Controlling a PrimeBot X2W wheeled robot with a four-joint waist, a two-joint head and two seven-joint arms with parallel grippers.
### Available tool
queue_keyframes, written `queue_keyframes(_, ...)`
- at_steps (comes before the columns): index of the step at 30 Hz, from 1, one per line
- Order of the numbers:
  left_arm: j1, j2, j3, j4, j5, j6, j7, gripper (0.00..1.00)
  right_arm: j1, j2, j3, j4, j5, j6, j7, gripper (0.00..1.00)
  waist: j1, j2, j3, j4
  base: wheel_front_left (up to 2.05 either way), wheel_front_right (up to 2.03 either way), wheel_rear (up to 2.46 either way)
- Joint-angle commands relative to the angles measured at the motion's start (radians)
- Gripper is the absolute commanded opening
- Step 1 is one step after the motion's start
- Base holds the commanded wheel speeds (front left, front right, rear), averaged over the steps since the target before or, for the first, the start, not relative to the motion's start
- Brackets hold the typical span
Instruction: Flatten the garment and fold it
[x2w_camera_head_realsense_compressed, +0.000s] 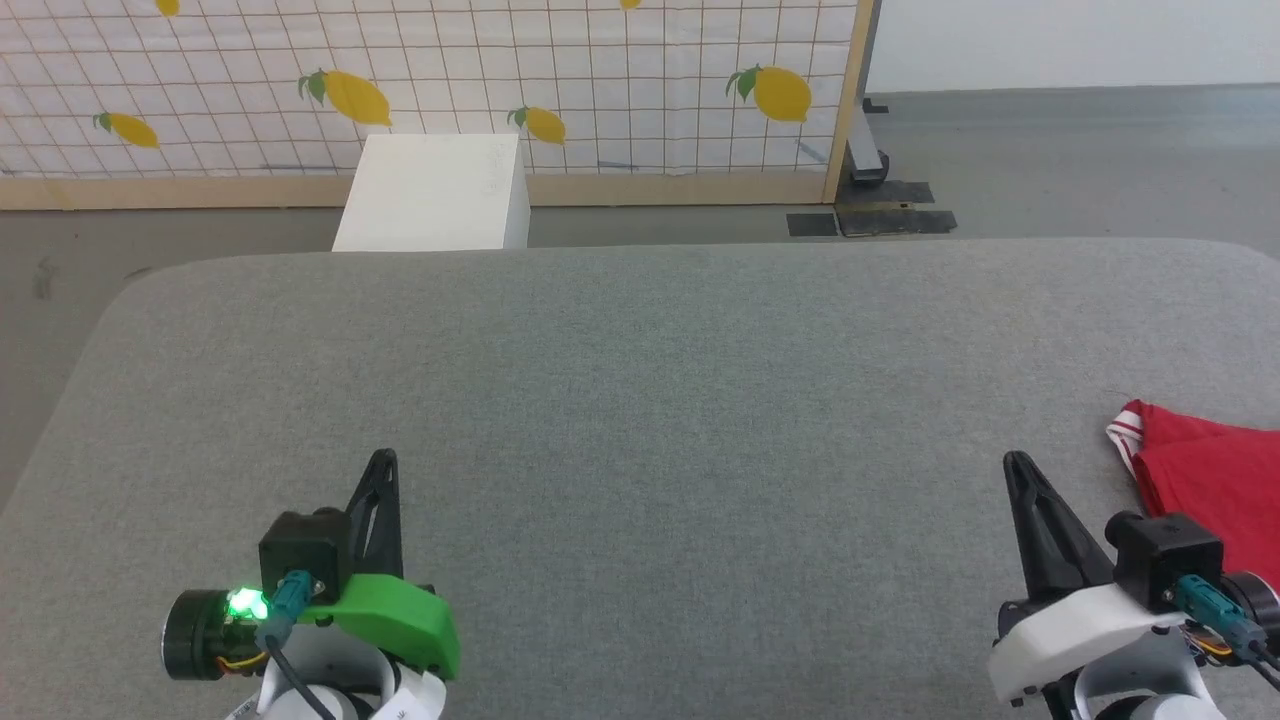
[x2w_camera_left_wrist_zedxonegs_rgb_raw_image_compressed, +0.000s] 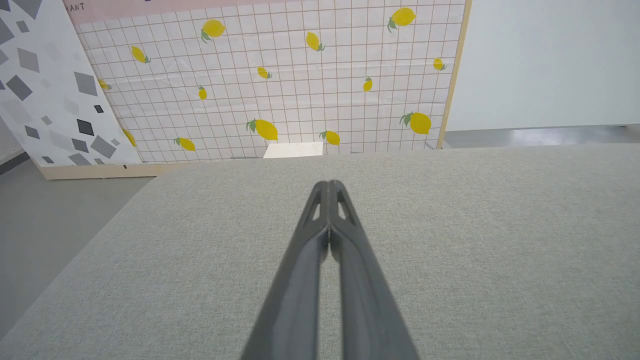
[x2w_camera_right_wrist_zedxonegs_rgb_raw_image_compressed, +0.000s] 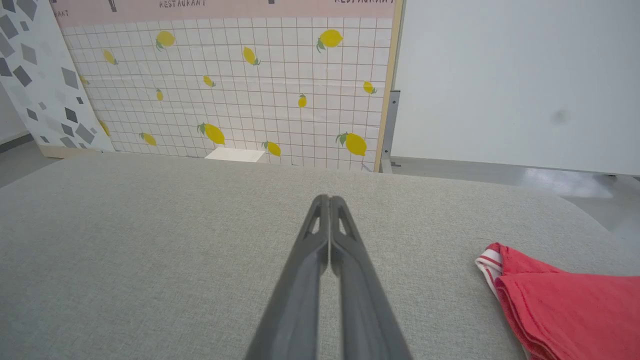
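Note:
The red garment (x2w_camera_head_realsense_compressed: 1215, 480) lies bunched at the right edge of the grey table, a strip of red-white striped trim at its upper left corner; its sleeves and lettering are hidden. In the right wrist view the garment (x2w_camera_right_wrist_zedxonegs_rgb_raw_image_compressed: 570, 310) sits low on the right. My right gripper (x2w_camera_head_realsense_compressed: 1017, 462) is shut and holds nothing, hovering just left of the garment, apart from it; its tips (x2w_camera_right_wrist_zedxonegs_rgb_raw_image_compressed: 329, 199) are pressed together. My left gripper (x2w_camera_head_realsense_compressed: 382, 458) is shut and holds nothing at the lower left, over bare cloth, fingertips (x2w_camera_left_wrist_zedxonegs_rgb_raw_image_compressed: 329, 184) touching.
The grey padded table (x2w_camera_head_realsense_compressed: 640, 400) spreads wide between both arms, with rounded far corners. Beyond its far edge stands a white box (x2w_camera_head_realsense_compressed: 435, 195) on the floor, in front of a lemon-patterned grid panel (x2w_camera_head_realsense_compressed: 430, 80). Grey floor lies past the table's left and right.

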Motion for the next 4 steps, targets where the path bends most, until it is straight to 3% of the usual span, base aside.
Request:
queue_keyframes(1, 0.016, -0.015, 0.014, -0.002, 0.016, -0.011, 0.003, 0.0, -0.021, 0.002, 0.005, 0.005, -0.012, -0.001, 0.005, 0.0, 0.0, 0.0, 0.0, 0.0, 0.0, 0.0, 0.0)
queue_keyframes(4, 0.017, -0.023, 0.025, -0.004, 0.027, -0.018, 0.008, 0.0, -0.024, 0.002, 0.007, 0.005, -0.015, -0.001, 0.006, 0.0, 0.0, 0.0, 0.001, 0.0, 0.0, 0.0, 0.0)
